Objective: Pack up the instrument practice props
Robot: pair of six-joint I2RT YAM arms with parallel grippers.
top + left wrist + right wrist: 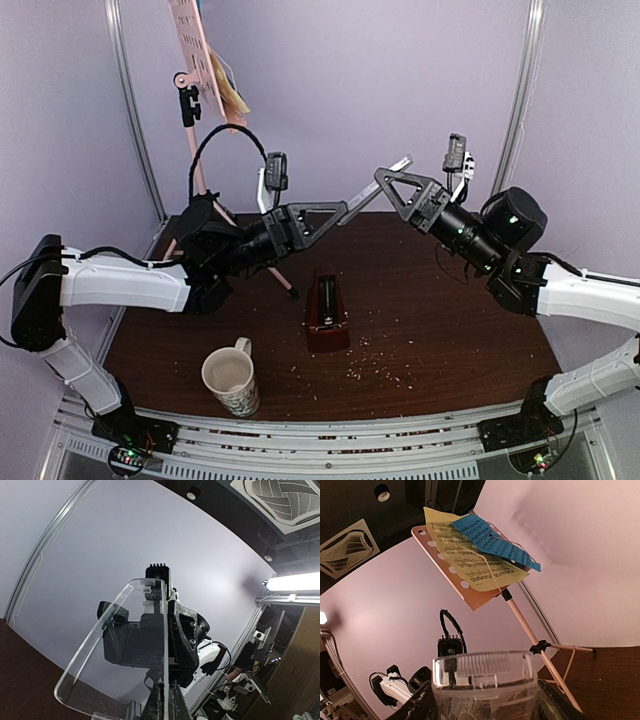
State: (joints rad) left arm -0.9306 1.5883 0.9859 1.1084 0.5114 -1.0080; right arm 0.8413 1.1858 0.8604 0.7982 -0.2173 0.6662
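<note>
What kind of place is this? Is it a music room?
Probably a robot lab booth, not a music room: two robot arms bolted to a table, blank walls around, a ceiling vent overhead. The left hand and right hand grip a clear cover.

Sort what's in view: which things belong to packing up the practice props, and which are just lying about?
Belongs to the job:
pink music stand
yellow sheet
blue sheet
metronome
clear cover

Just lying about:
mug
crumbs
</note>
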